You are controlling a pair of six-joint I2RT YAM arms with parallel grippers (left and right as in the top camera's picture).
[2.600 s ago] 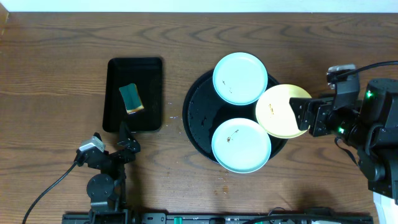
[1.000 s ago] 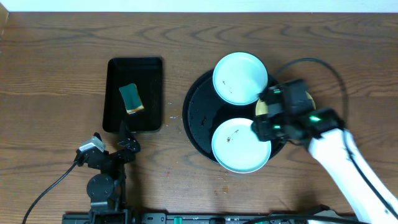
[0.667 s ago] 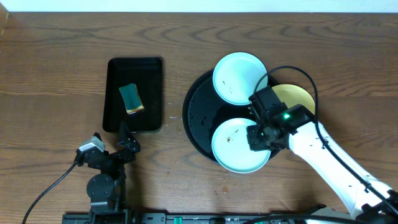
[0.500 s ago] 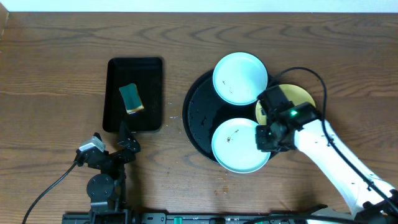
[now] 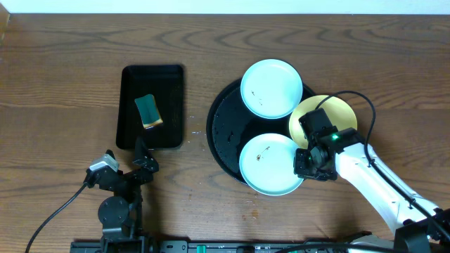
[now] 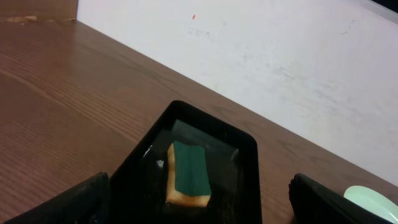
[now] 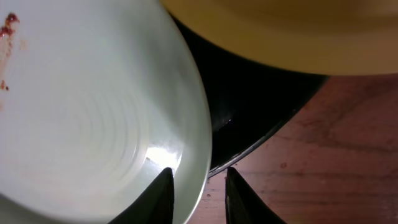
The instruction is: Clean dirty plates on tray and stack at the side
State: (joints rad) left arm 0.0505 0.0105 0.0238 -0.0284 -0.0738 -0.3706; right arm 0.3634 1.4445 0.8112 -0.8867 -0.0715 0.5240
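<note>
**A:** Where does the right gripper (image 7: 198, 198) stand?

**B:** At the right edge of the near mint plate (image 5: 264, 165), which lies on the round tray (image 5: 223, 133). Its jaws are slightly parted. One finger is over the plate's brim and the other is outside it. Nothing is pinched yet.

**A:** How should it take the plate well?

**B:** Probably by sinking until the brim sits fully between the fingers, then closing and lifting straight up. The yellow plate (image 5: 336, 112) lies just beside it, hanging over the tray's rim, and could get nudged. Keeping the plate level should hold the red-brown smears (image 7: 7, 25) in place.

**A:** And the left gripper (image 6: 199, 185)?

**B:** It is spread wide and empty, facing the sponge (image 6: 186, 168) in the rectangular tray (image 6: 249, 155) on the counter (image 5: 70, 70).
</note>
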